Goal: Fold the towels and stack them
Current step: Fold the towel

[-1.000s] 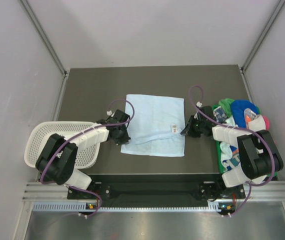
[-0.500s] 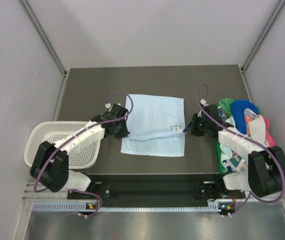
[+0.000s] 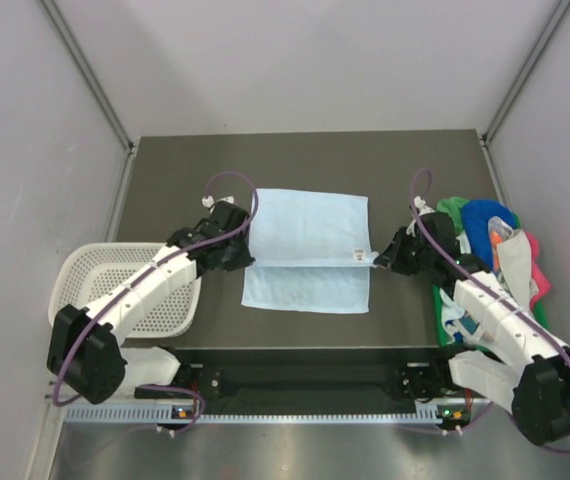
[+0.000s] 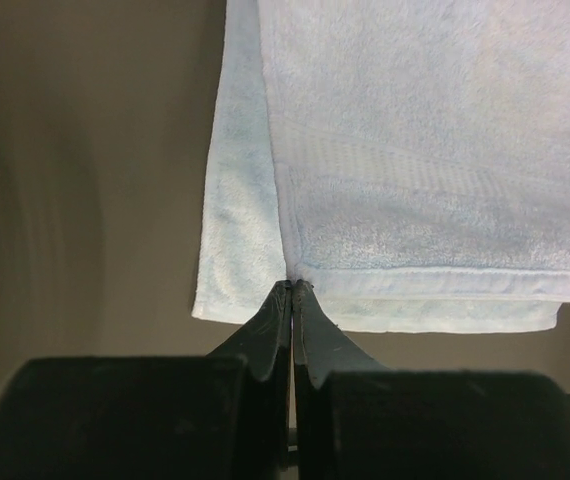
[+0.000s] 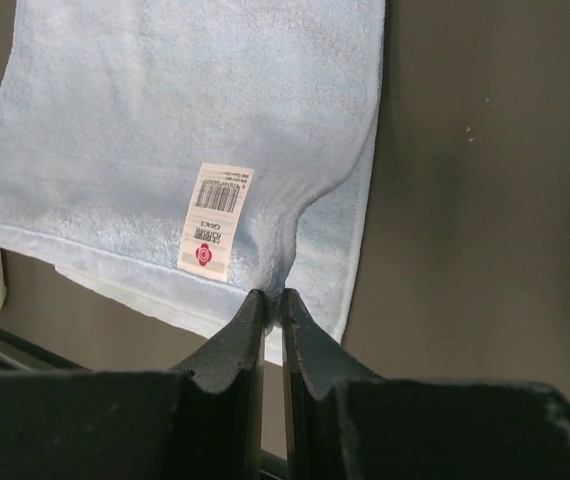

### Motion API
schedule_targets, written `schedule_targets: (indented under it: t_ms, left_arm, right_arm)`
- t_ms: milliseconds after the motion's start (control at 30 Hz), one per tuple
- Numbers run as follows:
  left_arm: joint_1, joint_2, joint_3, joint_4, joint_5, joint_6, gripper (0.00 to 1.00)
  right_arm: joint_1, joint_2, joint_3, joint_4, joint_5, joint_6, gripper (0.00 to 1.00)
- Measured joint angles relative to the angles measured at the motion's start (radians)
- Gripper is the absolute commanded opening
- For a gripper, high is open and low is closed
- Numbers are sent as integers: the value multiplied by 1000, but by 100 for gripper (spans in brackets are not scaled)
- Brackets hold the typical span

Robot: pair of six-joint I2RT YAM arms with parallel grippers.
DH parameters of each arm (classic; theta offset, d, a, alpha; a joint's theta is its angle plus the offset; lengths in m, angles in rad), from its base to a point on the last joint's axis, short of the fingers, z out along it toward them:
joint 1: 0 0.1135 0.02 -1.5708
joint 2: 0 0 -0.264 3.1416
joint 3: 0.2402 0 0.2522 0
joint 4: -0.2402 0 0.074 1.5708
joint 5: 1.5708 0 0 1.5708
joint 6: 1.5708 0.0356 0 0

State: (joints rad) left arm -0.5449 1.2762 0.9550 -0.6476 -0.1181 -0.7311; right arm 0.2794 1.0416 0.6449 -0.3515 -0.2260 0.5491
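I count one pale blue towel (image 3: pixel 310 250) on the one table (image 3: pixel 185 170), and one heap of towels (image 3: pixel 485 225) showing at least four colours; the single pieces I cannot separate. There is one white basket (image 3: pixel 85 275). There are two grippers: the left gripper (image 4: pixel 293 290) and the right gripper (image 5: pixel 273 298).

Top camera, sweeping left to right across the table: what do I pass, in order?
white mesh basket → left gripper → pale blue towel → right gripper → heap of coloured towels
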Motion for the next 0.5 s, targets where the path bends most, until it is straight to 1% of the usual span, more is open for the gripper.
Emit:
schedule_targets:
  t_ms: [100, 200, 500]
  left_arm:
    - [5, 0, 30, 3, -10, 6, 0]
    - [29, 23, 99, 3, -14, 21, 0]
    - [136, 276, 450, 69, -32, 83, 0]
  right_arm:
    - [0, -2, 41, -40, 10, -10, 0]
    - [0, 30, 124, -59, 23, -29, 0]
    - [0, 283, 478, -55, 72, -100, 0]
